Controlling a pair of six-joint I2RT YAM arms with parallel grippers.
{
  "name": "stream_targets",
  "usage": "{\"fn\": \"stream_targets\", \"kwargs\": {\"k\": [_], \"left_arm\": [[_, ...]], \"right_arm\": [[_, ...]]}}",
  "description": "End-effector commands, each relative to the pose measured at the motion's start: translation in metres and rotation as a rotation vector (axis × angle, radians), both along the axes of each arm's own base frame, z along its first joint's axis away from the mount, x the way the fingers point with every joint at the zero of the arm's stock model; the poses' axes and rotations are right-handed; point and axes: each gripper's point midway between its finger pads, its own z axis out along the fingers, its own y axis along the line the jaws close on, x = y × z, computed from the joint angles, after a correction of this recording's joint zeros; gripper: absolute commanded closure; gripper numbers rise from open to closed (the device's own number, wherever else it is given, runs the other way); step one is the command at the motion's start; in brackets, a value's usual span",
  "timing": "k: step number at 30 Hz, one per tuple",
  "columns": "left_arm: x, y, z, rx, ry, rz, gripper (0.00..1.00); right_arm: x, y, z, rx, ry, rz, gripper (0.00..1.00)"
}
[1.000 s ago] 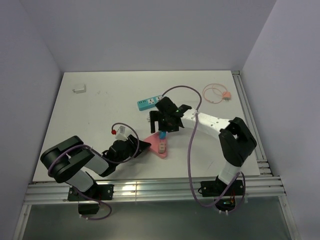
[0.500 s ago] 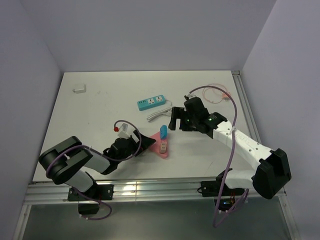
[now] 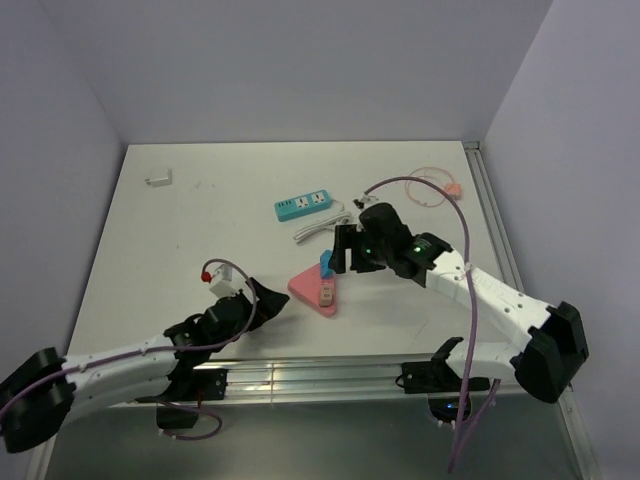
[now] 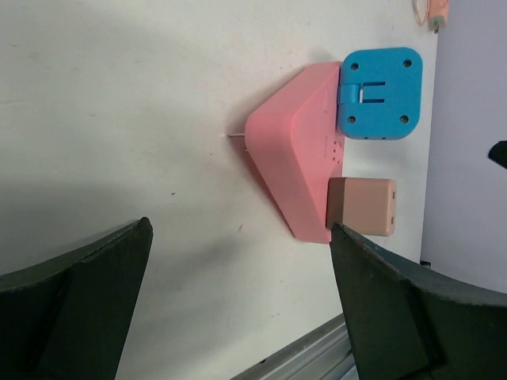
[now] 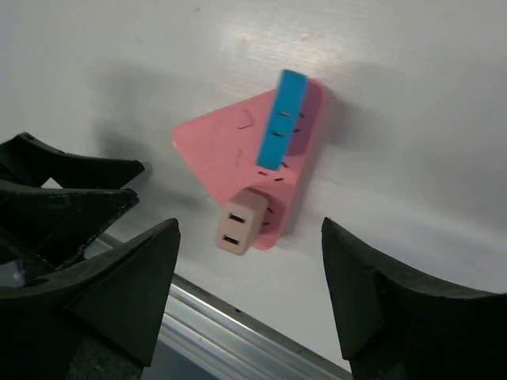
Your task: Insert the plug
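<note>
A pink triangular socket block (image 3: 306,290) lies flat near the table's front. A blue plug (image 3: 326,262) and a beige plug (image 3: 326,294) both stand in its top face. The left wrist view shows the block (image 4: 295,170), the blue plug (image 4: 380,93) and the beige plug (image 4: 363,207) ahead of my left gripper (image 4: 242,228), which is open and empty. In the top view my left gripper (image 3: 270,298) sits just left of the block, apart from it. My right gripper (image 5: 249,226) hovers open above the block (image 5: 226,146), with nothing between its fingers.
A teal power strip (image 3: 304,205) with a white cable (image 3: 320,228) lies behind the block. A white adapter (image 3: 158,179) sits at the back left and an orange cable (image 3: 432,186) at the back right. Metal rails (image 3: 300,375) run along the table's front edge.
My left gripper opened, let go of the pink block's corner and drew back left toward the front edge. My right gripper lifted off the blue plug and moved right.
</note>
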Motion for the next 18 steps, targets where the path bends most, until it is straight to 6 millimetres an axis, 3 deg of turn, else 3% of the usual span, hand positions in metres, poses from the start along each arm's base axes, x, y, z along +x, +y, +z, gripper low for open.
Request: {"fn": "stream_targets", "kwargs": {"k": [1, 7, 8, 9, 10, 11, 12, 14, 15, 18], "left_arm": [[-0.008, 0.045, -0.02, 0.15, 0.025, 0.1, 0.01], [-0.006, 0.061, 0.03, 0.111, -0.046, 0.147, 0.05], [-0.006, 0.064, 0.036, 0.118, -0.053, 0.152, 0.05], [-0.007, 0.069, 0.037, 0.155, -0.054, 0.154, 0.06], [-0.004, 0.069, 0.053, 0.144, -0.07, 0.16, 0.06], [-0.004, 0.071, 0.059, 0.154, -0.071, 0.165, 0.05], [-0.005, 0.074, 0.058, 0.196, -0.066, 0.162, 0.04], [-0.001, 0.074, 0.08, 0.194, -0.09, 0.169, 0.04], [0.0, 0.074, 0.09, 0.204, -0.101, 0.164, 0.03], [0.002, 0.075, 0.105, 0.204, -0.131, 0.169, 0.03]], "right_arm": [[0.008, 0.043, 0.021, 0.041, -0.053, 0.071, 0.23], [0.015, 0.1, 0.011, 0.115, -0.002, 0.15, 0.42], [0.018, 0.11, -0.002, 0.106, 0.02, 0.163, 0.44], [0.02, 0.121, 0.002, 0.121, 0.021, 0.173, 0.45], [0.02, 0.128, -0.002, 0.116, 0.032, 0.183, 0.45], [0.015, 0.14, -0.02, 0.09, 0.071, 0.209, 0.45], [0.016, 0.151, -0.017, 0.099, 0.072, 0.224, 0.45], [0.007, 0.169, -0.037, 0.082, 0.111, 0.26, 0.45], [0.006, 0.177, -0.038, 0.091, 0.118, 0.273, 0.45], [0.0, 0.187, -0.059, 0.067, 0.165, 0.276, 0.45]]}}
